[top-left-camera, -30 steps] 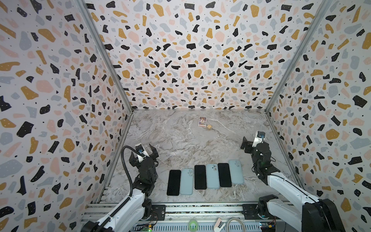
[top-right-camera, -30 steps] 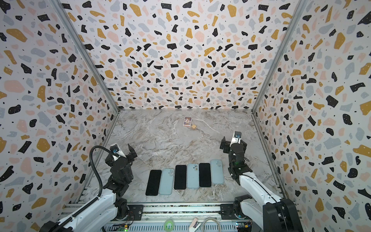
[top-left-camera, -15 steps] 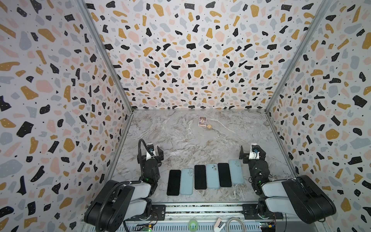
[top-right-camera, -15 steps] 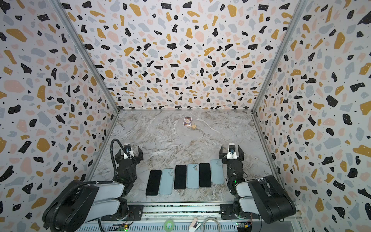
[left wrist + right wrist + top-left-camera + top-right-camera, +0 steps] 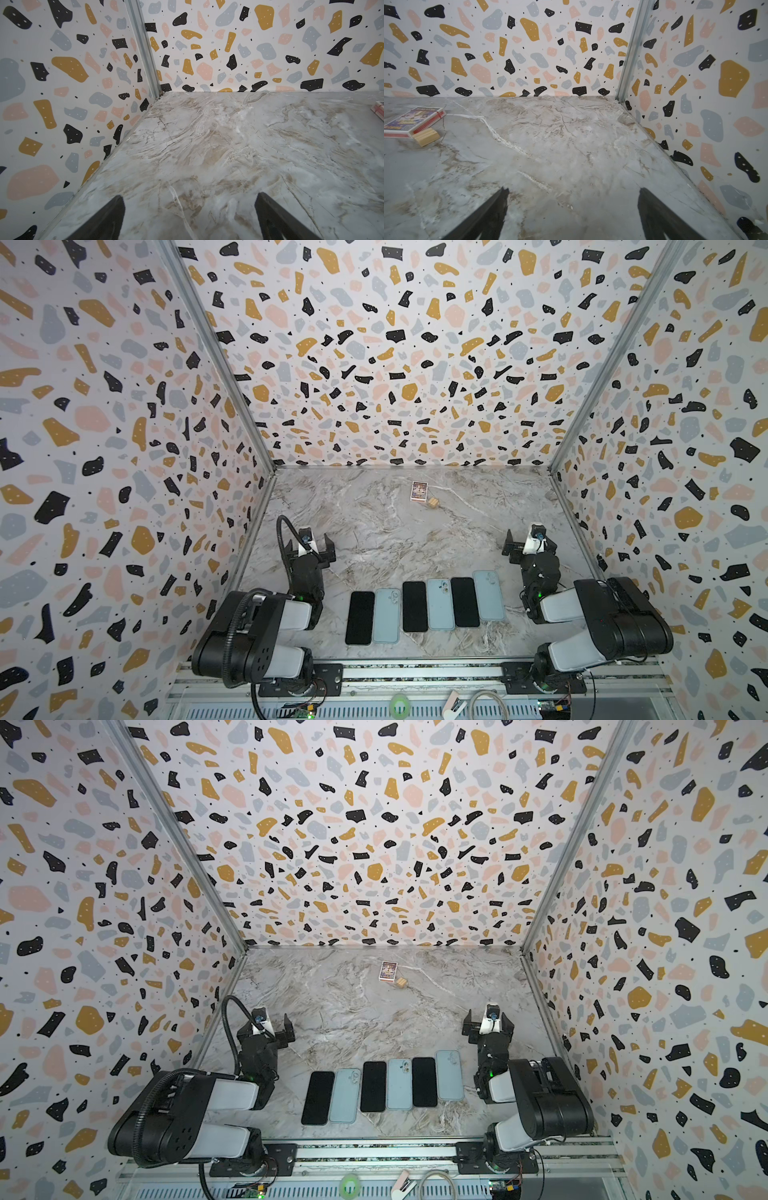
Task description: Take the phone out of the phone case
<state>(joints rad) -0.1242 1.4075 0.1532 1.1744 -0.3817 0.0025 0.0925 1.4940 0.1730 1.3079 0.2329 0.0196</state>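
Both arms folded back vs 1 s ago; I see left gripper (image 5: 311, 549) & right gripper (image 5: 530, 546) spread wide, empty. Row of six flat black/pale-blue phones (image 5: 440, 603) lies at 6 o'clock on grey marble table (image 5: 374, 522).

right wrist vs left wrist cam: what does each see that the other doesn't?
Right wrist only: small tan wooden block, printed top of the flat colourful box, right gripper open. Left wrist only: left gripper open; of that box just a red edge. Both: grey marble tabletop, speckled terrazzo walls, a metal corner post each.
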